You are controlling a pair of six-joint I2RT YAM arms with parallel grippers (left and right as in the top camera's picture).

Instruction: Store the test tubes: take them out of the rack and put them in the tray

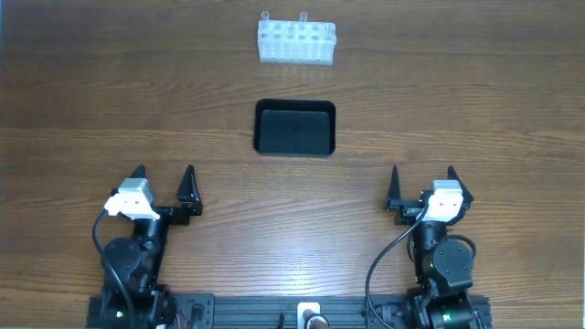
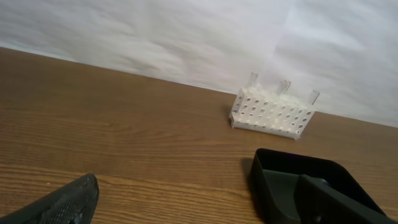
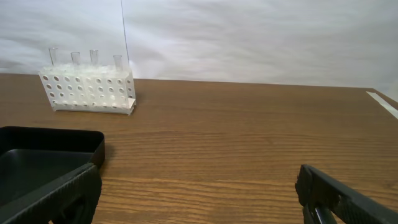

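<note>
A: From above, where's the work?
B: Rack (image 1: 296, 43) at the far side of the table (image 1: 475, 100), tubes (image 1: 303, 16) upright in it. The tray (image 1: 295, 128) sits just nearer, empty. Left gripper (image 1: 164, 172) and right gripper (image 1: 422, 172) hang well short of the tray, jaws spread wide, holding nothing.
A: Left wrist?
B: Rack (image 2: 270, 111) beyond the tray (image 2: 311, 186), both well ahead of that gripper.
A: Right wrist?
B: The tubes (image 3: 75, 59) stand clear above the rack (image 3: 87, 90). I'd judge them light, stiff, slick and breakable. Pinch gently on the exposed top and lift straight up. The rack looks light too and may ride up with them.
</note>
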